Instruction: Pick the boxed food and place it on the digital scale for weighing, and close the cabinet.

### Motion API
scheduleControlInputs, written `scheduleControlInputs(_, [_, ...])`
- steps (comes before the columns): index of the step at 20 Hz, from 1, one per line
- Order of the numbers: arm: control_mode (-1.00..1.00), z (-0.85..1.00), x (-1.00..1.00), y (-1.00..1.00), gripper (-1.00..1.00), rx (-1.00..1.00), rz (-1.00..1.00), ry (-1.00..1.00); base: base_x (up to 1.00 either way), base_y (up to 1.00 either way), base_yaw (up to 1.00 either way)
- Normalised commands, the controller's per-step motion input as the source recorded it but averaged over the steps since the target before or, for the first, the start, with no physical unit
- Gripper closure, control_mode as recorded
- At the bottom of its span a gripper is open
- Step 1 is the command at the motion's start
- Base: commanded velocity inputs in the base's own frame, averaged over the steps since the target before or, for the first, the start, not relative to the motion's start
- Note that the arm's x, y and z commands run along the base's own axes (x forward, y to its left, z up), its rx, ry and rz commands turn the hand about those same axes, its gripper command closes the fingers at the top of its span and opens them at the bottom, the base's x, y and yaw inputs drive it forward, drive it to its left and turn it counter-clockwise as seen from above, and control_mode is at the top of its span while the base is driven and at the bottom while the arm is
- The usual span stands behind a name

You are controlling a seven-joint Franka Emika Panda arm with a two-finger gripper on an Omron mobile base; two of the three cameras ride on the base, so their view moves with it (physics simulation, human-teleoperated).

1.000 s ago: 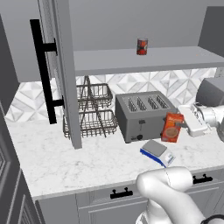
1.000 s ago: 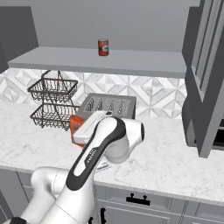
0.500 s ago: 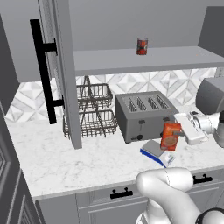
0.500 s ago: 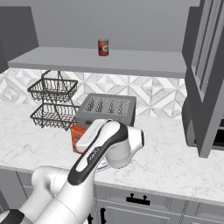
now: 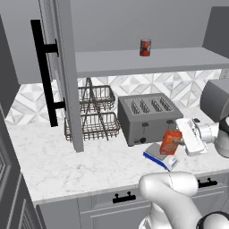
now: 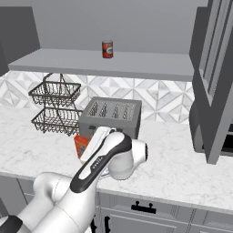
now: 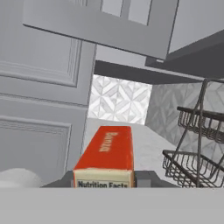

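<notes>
Boxed food [image 5: 171, 142] sits pinched in the gripper [image 5: 181, 141], tilted over the digital scale [image 5: 159, 155] just in front of the toaster [image 5: 149, 118]; contact unclear. Left of the toaster stands a wire basket rack [image 5: 95, 114]. Above, the cabinet [image 5: 58, 67] door stands open.

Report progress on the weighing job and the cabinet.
Done: the box is picked up, clamped in the shut gripper. In hand: it hangs tilted just over the scale in front of the toaster; I cannot tell whether it touches the plate. Left: release it on the scale, then close the cabinet, whose door stands open.
</notes>
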Motion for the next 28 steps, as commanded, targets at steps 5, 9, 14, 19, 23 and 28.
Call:
scheduleControlInputs(5, [-1.00,-0.07,0.22,0.00,1.00,0.00,0.00,-0.06,0.00,0.00,0.00])
scheduleControlInputs(9, [-1.00,-0.07,0.31,-0.06,1.00,0.00,0.00,0.06,0.00,0.00,0.00])
scheduleControlInputs(14, [-1.00,-0.19,0.15,-0.21,1.00,0.00,0.00,0.00,0.00,0.00,0.00])
scheduleControlInputs(19, [-1.00,-0.20,0.22,-0.10,1.00,0.00,0.00,-0.01,0.00,0.00,0.00])
scheduleControlInputs(23, [-1.00,-0.17,0.28,0.00,1.00,0.00,0.00,0.00,0.00,0.00,0.00])
scheduleControlInputs(28, [-1.00,-0.25,0.35,-0.01,1.00,0.00,0.00,0.00,0.00,0.00,0.00])
